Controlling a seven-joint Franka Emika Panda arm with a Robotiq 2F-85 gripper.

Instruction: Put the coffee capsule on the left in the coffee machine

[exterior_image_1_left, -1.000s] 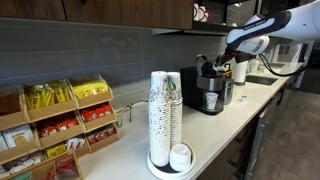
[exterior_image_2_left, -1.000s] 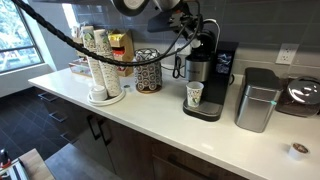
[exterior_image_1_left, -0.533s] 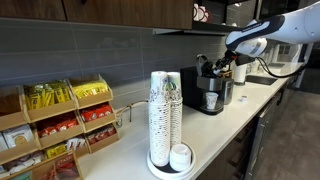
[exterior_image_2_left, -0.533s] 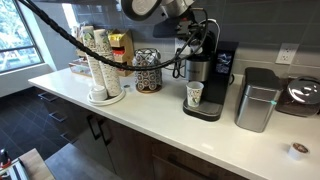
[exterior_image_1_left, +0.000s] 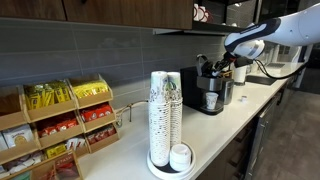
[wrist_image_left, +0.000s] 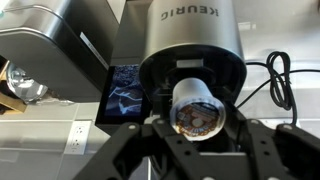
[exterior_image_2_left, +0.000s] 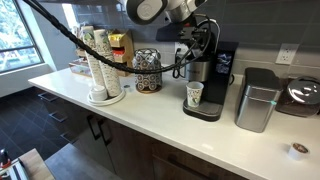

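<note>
The coffee machine [wrist_image_left: 190,30] is a black and silver Keurig; it shows in both exterior views [exterior_image_1_left: 212,88] [exterior_image_2_left: 207,72]. In the wrist view my gripper [wrist_image_left: 197,125] is shut on the coffee capsule [wrist_image_left: 197,105], a white-sided pod whose brown printed lid faces the camera. It hangs right over the machine's round dark pod opening. In both exterior views the gripper [exterior_image_1_left: 231,69] [exterior_image_2_left: 205,42] sits at the top of the machine, and the capsule is barely visible there.
A paper cup [exterior_image_2_left: 194,95] stands under the spout. Tall paper-cup stacks [exterior_image_1_left: 165,108] [exterior_image_2_left: 97,62], a snack rack [exterior_image_1_left: 55,125], a patterned canister [exterior_image_2_left: 148,70], a silver bin [exterior_image_2_left: 257,100] and a small pod [exterior_image_2_left: 296,150] are on the white counter. Cables hang beside the machine.
My gripper has moved a little down and closer to the top of the coffee machine with the capsule still in it. Nothing else has moved.
</note>
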